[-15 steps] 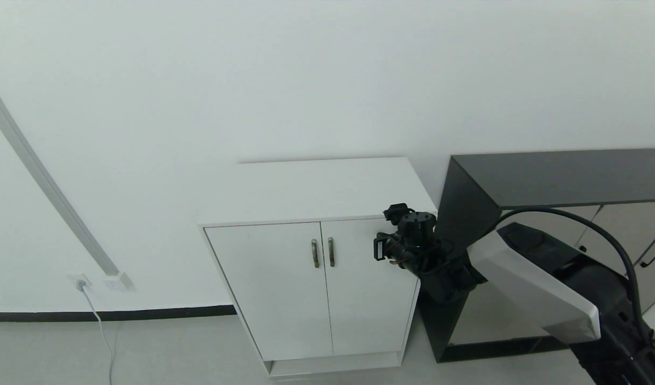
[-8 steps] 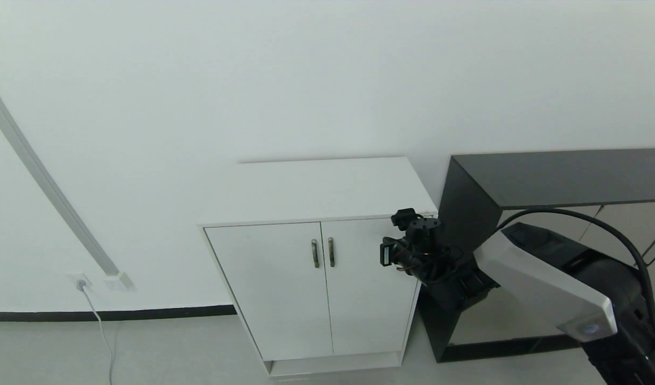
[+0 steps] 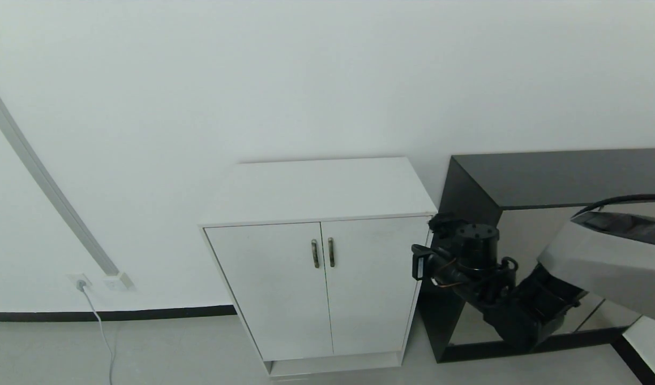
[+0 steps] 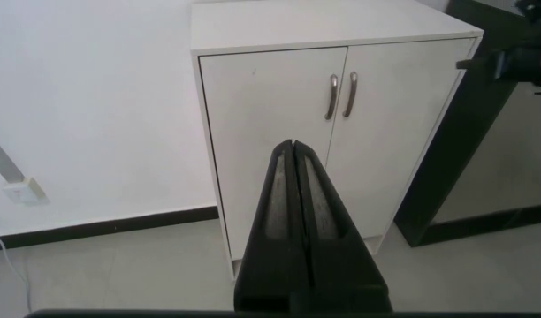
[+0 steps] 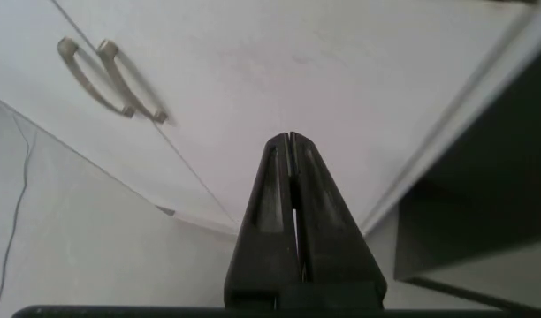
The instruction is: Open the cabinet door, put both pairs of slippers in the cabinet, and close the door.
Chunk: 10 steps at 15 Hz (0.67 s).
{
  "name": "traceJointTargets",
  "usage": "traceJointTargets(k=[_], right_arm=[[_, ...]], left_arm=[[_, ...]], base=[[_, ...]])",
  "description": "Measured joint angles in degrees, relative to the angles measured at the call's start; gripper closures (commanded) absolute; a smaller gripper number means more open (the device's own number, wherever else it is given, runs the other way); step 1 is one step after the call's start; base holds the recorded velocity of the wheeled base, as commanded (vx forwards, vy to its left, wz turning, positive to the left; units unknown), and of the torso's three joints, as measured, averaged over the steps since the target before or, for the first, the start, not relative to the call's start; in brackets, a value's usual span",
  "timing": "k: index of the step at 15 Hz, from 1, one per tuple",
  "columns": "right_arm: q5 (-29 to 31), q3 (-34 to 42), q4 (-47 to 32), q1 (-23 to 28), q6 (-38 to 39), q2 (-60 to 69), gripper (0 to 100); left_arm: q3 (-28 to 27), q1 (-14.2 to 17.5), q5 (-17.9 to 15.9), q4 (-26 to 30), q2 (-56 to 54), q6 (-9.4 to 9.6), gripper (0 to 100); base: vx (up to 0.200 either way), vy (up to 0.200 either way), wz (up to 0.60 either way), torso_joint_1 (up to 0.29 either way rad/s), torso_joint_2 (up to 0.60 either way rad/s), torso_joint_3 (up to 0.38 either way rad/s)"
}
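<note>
since a second ago the right gripper (image 3: 417,263) has slid sideways off the front of the cabinet (image 3: 317,187). it now hangs just past the cabinet's right edge, in front of the black sideboard (image 3: 547,176). nothing else has shifted. the cabinet stands against the wall with both doors flush. its two handles (image 3: 323,253) sit side by side at the middle seam, well apart from that gripper. the pull to the side probably clears the arm off the right door (image 3: 370,283) and is not a reach for a handle. whether the doors are yet to be opened or already closed cannot be told. in the right wrist view the right gripper's fingers (image 5: 275,177) are pressed together on nothing. the left gripper (image 4: 293,148) is held back, facing the doors, likewise clenched and empty.
</note>
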<state>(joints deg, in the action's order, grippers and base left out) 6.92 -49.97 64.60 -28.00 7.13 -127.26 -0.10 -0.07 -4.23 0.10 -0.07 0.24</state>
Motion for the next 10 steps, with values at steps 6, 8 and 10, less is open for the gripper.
traceJointTargets(k=[6,8,10], right_arm=[[0.0,18.9,3.0,11.9,0.0,16.2,100],[0.7,23.0,3.0,15.2,0.0,20.3,100],[3.0,26.8,2.9,18.2,0.0,23.8,100]], left_arm=[[0.0,0.0,-0.1,0.0,0.0,0.02,100],[0.0,0.0,0.0,0.0,0.0,0.0,100],[0.0,0.0,0.0,0.0,0.0,0.0,100]], base=[[0.0,0.0,0.0,0.0,0.0,0.0],[0.0,0.0,0.0,0.0,0.0,0.0],[0.0,0.0,0.0,0.0,0.0,0.0]])
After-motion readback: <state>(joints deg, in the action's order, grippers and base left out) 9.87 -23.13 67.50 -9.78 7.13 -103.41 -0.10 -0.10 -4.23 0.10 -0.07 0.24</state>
